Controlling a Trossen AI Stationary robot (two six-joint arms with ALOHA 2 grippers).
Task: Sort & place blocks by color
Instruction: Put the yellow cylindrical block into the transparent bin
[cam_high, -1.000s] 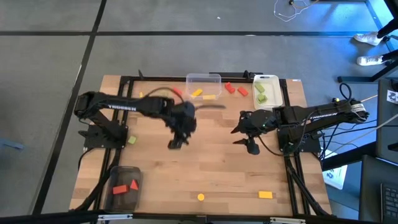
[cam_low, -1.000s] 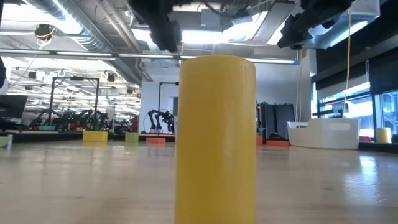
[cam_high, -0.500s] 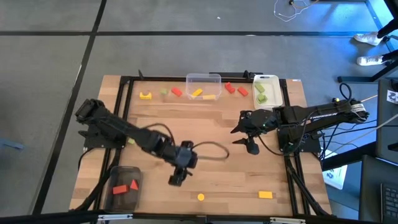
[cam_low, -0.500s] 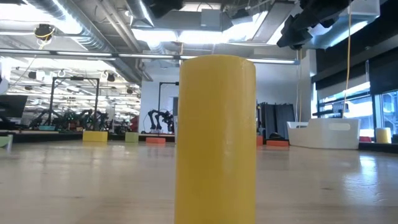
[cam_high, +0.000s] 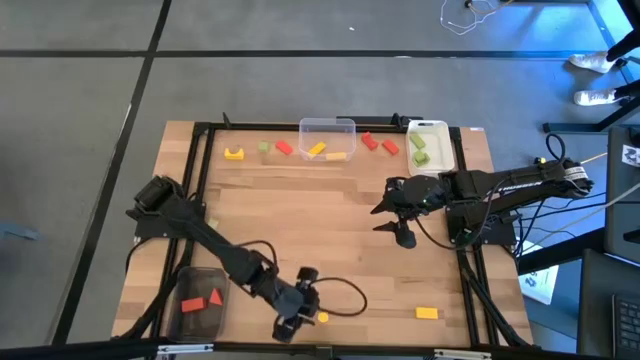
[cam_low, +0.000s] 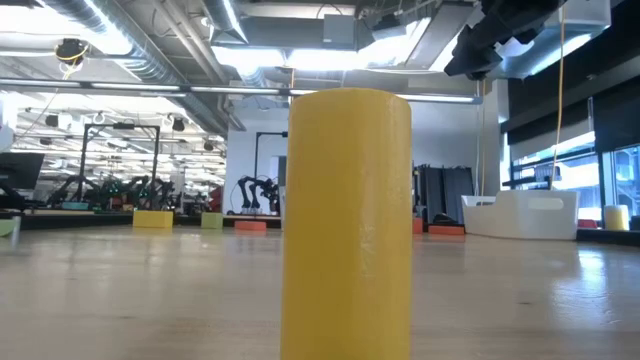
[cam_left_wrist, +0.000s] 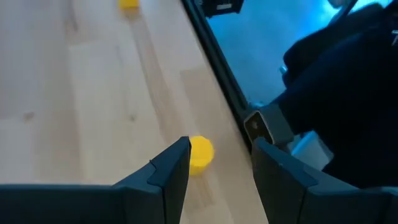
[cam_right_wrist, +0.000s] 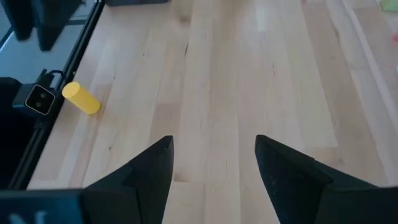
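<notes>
- The left gripper (cam_high: 290, 326) hangs at the table's (cam_high: 330, 250) near edge, fingers spread and grasping nothing, just beside the yellow cylinder (cam_high: 322, 317).
- A yellow block (cam_high: 427, 313) lies farther along that edge.
- The right gripper (cam_high: 392, 226) waits mid-table, fingers released.
- Remaining blocks (cam_high: 284, 148) line the far edge, around the clear containers (cam_high: 327, 127).

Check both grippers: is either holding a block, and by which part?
Nothing is held. The left gripper is open near the yellow cylinder block; the right gripper is open and empty.
</notes>
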